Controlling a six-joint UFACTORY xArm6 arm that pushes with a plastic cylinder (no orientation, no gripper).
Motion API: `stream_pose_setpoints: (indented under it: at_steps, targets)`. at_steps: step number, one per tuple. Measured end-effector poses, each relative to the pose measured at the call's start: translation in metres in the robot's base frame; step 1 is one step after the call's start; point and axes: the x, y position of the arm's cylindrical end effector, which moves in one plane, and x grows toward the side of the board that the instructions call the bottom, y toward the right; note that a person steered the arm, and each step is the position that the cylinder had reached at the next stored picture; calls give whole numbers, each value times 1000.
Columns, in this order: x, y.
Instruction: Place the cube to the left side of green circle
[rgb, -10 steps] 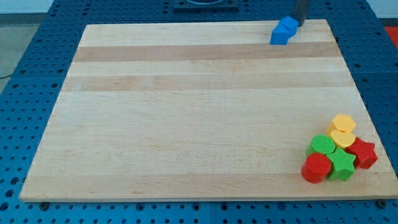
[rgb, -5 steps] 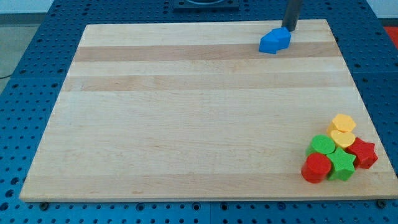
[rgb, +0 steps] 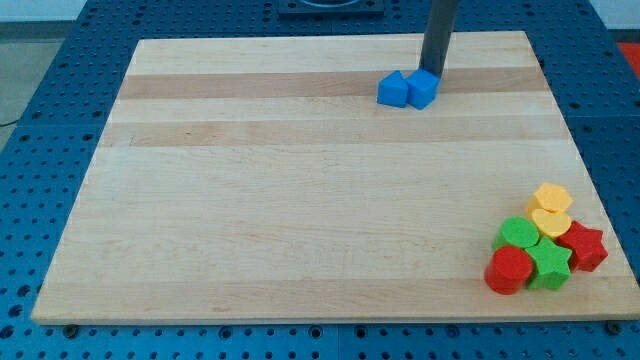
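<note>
Pale wood fills the scene: a light plank board (rgb: 300, 200) lying on a blue perforated table (rgb: 40, 200). I carry no claw to spread or pinch, only a straight dark rod (rgb: 439, 30) coming down from the view's top edge. My tip (rgb: 432, 74) sits at the upper right corner of the blue cube (rgb: 407, 89), touching it or just beside it; I cannot tell which. The cube shows two lit faces with an edge turned toward the camera, and it rests on the darker band of wood near the view's top, right of the board's centre.

The green circle (rgb: 518, 234) lies well apart from the cube, in the cluster at the board's lower right corner. Two yellow blocks, one (rgb: 552, 197) above the other (rgb: 548, 221), crowd in at its upper right, their shapes hard to make out. A red star (rgb: 583, 245) lies at the cluster's right edge, a green star (rgb: 549, 264) sits just below and to the right of the green circle, and a red cylinder (rgb: 509, 270) sits just below it at the cluster's lower left. All six blocks are packed close, touching or nearly so.
</note>
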Motion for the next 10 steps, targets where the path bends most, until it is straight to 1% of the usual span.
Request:
stream_pose_setpoints:
  at_steps: [2,3,4,7,8,9,10]
  targets:
    - [43,-28]
    - [68,-55]
    - [101,-69]
    - [209,-70]
    - [212,-93]
    - [230,-104]
    - [235,-89]
